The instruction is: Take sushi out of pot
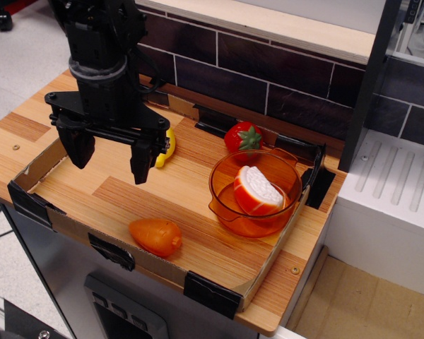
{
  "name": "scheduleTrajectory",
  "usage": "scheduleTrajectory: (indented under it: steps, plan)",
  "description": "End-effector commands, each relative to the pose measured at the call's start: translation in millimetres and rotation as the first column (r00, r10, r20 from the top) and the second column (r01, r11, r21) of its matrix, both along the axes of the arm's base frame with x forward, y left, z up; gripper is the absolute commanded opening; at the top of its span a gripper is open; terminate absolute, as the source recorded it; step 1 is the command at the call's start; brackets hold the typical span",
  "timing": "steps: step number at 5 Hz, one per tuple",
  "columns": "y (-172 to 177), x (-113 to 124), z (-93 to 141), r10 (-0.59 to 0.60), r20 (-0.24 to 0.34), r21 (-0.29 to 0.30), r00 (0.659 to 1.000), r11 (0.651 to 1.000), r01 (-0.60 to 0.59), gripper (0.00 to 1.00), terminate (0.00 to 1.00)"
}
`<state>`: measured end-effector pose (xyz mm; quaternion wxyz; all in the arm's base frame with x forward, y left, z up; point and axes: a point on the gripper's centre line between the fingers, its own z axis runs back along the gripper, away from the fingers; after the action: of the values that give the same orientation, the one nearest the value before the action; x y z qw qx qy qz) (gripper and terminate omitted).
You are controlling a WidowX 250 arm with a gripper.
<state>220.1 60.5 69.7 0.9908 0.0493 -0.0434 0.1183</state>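
The sushi, orange-sided with a white ridged top, lies inside the transparent orange pot at the right of the tray. My gripper hangs open and empty above the tray's left part, well left of the pot. Its two black fingers point down and stand wide apart.
A cardboard tray with black taped corners holds everything on a wooden table. A red strawberry sits just behind the pot. An all-orange carrot-like toy lies near the front wall. A yellow toy lies beside my finger nearer the pot. A dark brick wall stands behind.
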Motion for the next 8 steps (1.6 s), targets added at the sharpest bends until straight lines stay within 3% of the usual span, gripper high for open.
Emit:
scheduleTrajectory:
  steps: [1,2,3,4,5,6,8]
  plan:
    - [0,0,0,0.000,0.000,0.000,1.000,1.000,0.000,1.00,0.00]
    - [-9,6,33,0.128,-0.011,-0.087,0.992,0.988,-0.128,1.00,0.00]
    - [-21,10,56,0.177,-0.003,-0.135,0.984,0.975,-0.176,1.00,0.00]
    - [-42,21,70,0.314,-0.009,-0.185,0.949,0.933,-0.310,1.00,0.00]
    - [-64,35,71,0.509,-0.050,-0.208,0.860,0.836,-0.507,1.00,0.00]
    - [-80,44,65,0.634,0.001,-0.257,0.773,0.747,-0.613,1.00,0.00]
    - [-98,64,37,0.731,0.076,-0.295,0.678,0.666,-0.686,1.00,0.00]
